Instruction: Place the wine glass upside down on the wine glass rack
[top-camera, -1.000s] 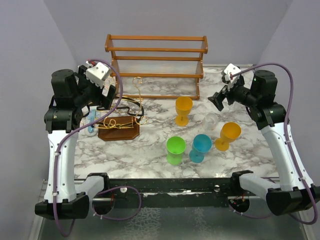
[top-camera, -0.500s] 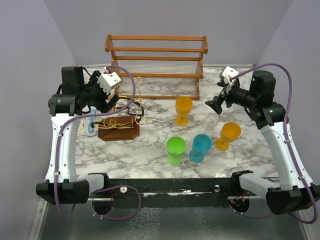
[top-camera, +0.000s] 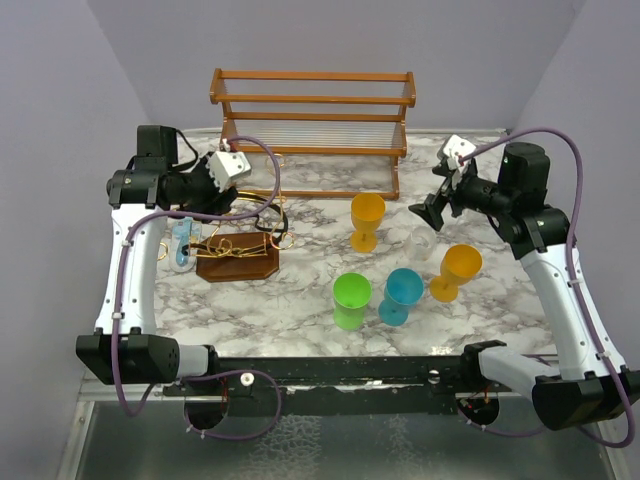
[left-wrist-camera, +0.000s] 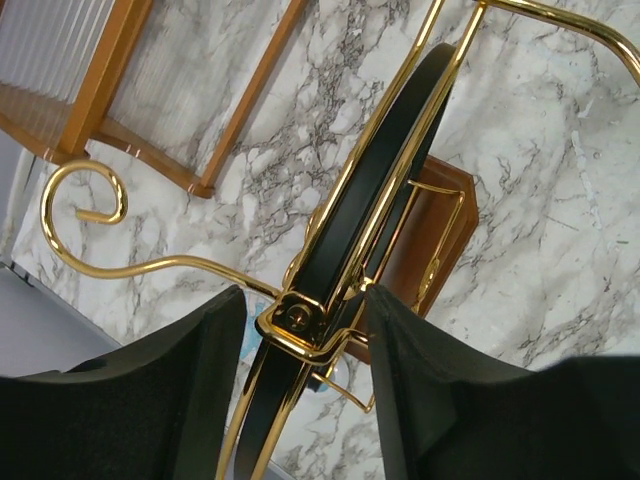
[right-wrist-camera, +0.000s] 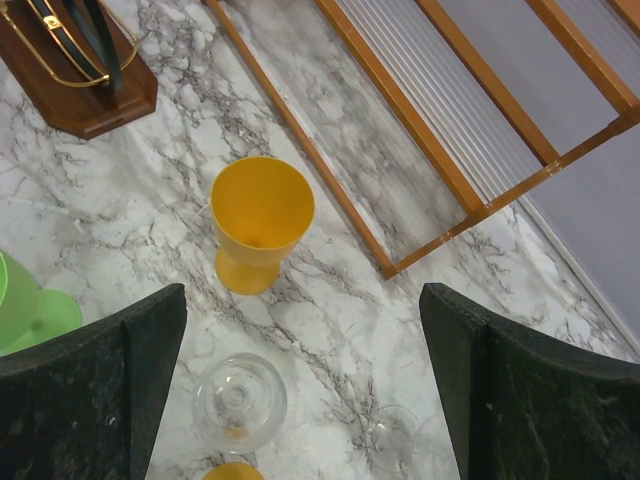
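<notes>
The gold-and-black wire wine glass rack (left-wrist-camera: 390, 170) is straddled by the half-narrowed left tool (left-wrist-camera: 300, 300); contact cannot be told. It should be steadied gently. The clear wine glass (right-wrist-camera: 240, 400), upright on the desk (right-wrist-camera: 130, 190), is left for the wide-open right tool (right-wrist-camera: 300, 340).

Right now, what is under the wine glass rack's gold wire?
A dark brown wooden base on the marble table. The left end effector covers part of it in the wrist view.

Glossy gold-wire wine glass rack (left-wrist-camera: 372, 185)
</notes>
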